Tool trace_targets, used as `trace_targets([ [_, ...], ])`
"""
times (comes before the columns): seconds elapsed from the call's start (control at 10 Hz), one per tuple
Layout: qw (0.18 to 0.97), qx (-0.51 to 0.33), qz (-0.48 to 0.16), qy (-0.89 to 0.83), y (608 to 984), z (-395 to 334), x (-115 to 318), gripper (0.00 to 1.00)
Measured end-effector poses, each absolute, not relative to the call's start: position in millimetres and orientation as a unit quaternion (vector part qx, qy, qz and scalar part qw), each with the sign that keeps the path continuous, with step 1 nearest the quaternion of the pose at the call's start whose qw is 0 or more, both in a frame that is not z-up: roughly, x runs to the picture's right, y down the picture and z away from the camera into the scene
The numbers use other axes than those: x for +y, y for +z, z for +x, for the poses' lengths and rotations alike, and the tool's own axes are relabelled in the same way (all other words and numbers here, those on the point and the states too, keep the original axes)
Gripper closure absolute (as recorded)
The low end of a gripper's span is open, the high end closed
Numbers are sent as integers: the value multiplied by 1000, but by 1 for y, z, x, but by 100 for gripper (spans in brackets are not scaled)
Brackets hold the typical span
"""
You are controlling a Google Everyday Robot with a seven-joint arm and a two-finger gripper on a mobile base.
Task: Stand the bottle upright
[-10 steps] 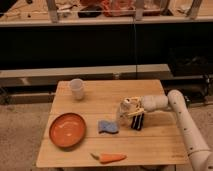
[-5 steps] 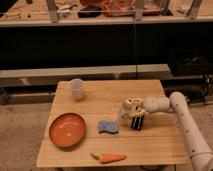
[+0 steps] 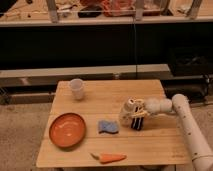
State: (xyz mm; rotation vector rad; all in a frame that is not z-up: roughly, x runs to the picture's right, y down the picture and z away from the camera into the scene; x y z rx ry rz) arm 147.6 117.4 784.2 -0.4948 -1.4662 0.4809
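The bottle point(image 3: 127, 112) is small, pale and whitish. It sits right of the table's middle, roughly upright with a slight tilt, low over the wooden table point(image 3: 150, 92). My gripper point(image 3: 136, 114) reaches in from the right on a white arm point(image 3: 185, 120) and is shut on the bottle's right side. A black striped object stands on the table by the gripper.
A white cup point(image 3: 76, 89) stands at the back left. An orange plate point(image 3: 67, 130) lies at the front left. A blue sponge point(image 3: 108, 126) lies just left of the bottle. A carrot point(image 3: 111, 158) lies near the front edge. Dark shelving stands behind the table.
The gripper and the bottle have moved slightly right and down towards the table top. The other objects have not moved.
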Motion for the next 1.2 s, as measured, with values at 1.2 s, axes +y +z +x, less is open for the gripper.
trace_targets([
  [1.2,692,-642,-222,246,790,163,128,99],
])
